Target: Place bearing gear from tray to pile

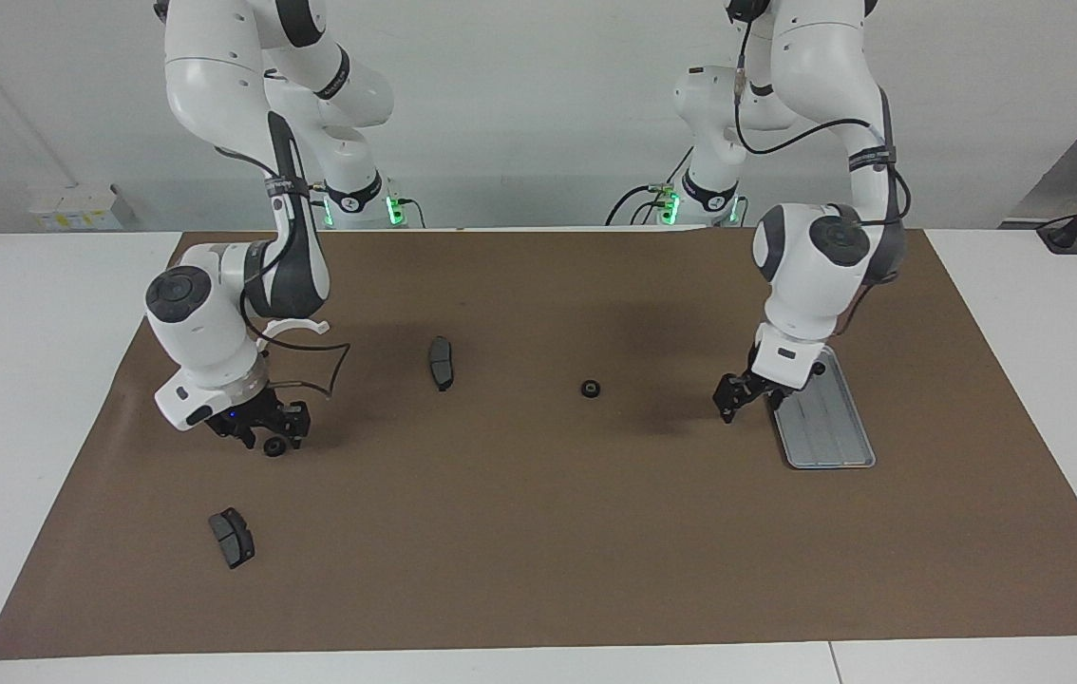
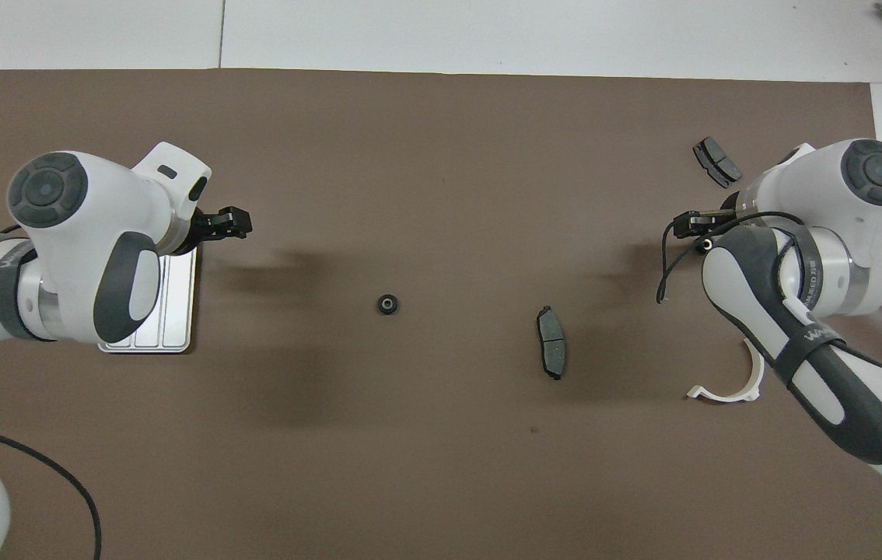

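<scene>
One gear (image 1: 588, 388) lay mid-mat between tray (image 1: 833, 446) and brake pad (image 1: 441, 362) | left gripper (image 1: 733, 397) beside tray; right gripper (image 1: 263, 429) near white bracket (image 1: 296, 328); jaws: cannot tell | risk: gear might roll if nudged; likely stranded short of pile

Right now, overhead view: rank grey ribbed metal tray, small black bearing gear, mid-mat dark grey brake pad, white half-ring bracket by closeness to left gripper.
From left gripper:
1. Grey ribbed metal tray, beside it.
2. Small black bearing gear, mid-mat.
3. Dark grey brake pad, toward right arm's end.
4. White half-ring bracket, by the right arm.
</scene>
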Tool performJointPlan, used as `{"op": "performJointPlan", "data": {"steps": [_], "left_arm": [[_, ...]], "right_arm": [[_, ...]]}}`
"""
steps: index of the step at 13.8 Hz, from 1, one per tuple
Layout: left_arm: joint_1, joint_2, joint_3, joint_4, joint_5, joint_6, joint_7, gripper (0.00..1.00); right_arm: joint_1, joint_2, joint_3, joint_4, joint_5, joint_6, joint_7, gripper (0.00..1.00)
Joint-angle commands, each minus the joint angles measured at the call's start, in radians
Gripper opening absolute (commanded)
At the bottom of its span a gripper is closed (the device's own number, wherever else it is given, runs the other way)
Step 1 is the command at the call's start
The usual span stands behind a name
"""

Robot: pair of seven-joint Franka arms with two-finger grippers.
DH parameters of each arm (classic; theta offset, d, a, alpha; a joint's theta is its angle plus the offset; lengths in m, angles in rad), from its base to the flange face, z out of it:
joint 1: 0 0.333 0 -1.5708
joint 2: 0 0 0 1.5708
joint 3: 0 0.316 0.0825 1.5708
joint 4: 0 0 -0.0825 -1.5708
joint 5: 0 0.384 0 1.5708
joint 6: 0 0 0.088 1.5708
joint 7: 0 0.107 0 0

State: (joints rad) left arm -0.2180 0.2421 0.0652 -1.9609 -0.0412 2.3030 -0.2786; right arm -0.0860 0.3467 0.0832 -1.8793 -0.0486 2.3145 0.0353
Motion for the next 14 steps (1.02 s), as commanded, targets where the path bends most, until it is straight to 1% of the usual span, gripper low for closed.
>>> {"op": "performJointPlan", "data": {"steps": [1, 2, 4, 6, 8, 9, 11, 12, 14], "left_arm": [[0.089, -0.044, -0.012, -0.073, 0.014, -0.031, 0.189, 0.87], [0.121, -0.053, -0.012, -0.099, 0.014, -0.031, 0.255, 0.86], [0.164, -0.073, -0.012, -0.145, 0.014, -0.031, 0.341, 0.83], [0.192, -0.086, -0.012, -0.173, 0.014, -0.03, 0.372, 0.81], [0.215, -0.099, -0.012, -0.194, 0.014, -0.033, 0.418, 0.8], [0.218, -0.106, -0.012, -0.216, 0.014, -0.025, 0.423, 0.77], [0.229, -0.116, -0.012, -0.239, 0.014, -0.022, 0.424, 0.71], [0.235, -0.122, -0.012, -0.256, 0.014, -0.02, 0.424, 0.69], [0.25, -0.129, -0.012, -0.271, 0.014, -0.019, 0.424, 0.65]], "right_arm": [[0.009, -0.078, 0.076, -0.015, 0.03, -0.055, 0.073, 1.0], [0.028, -0.089, 0.091, -0.005, 0.03, -0.078, 0.127, 1.0], [0.121, -0.092, 0.09, 0.008, 0.03, -0.086, 0.246, 1.0], [0.208, -0.092, 0.09, 0.012, 0.013, -0.076, 0.389, 1.0], [0.29, -0.084, 0.09, 0.034, 0.012, -0.069, 0.468, 1.0], [0.329, -0.08, 0.09, 0.051, 0.01, -0.07, 0.518, 1.0], [0.405, -0.046, 0.09, 0.083, -0.014, -0.069, 0.622, 1.0], [0.425, -0.038, 0.09, 0.094, -0.028, -0.067, 0.659, 1.0], [0.488, 0.02, 0.089, 0.156, -0.036, -0.072, 0.724, 1.0]]}}
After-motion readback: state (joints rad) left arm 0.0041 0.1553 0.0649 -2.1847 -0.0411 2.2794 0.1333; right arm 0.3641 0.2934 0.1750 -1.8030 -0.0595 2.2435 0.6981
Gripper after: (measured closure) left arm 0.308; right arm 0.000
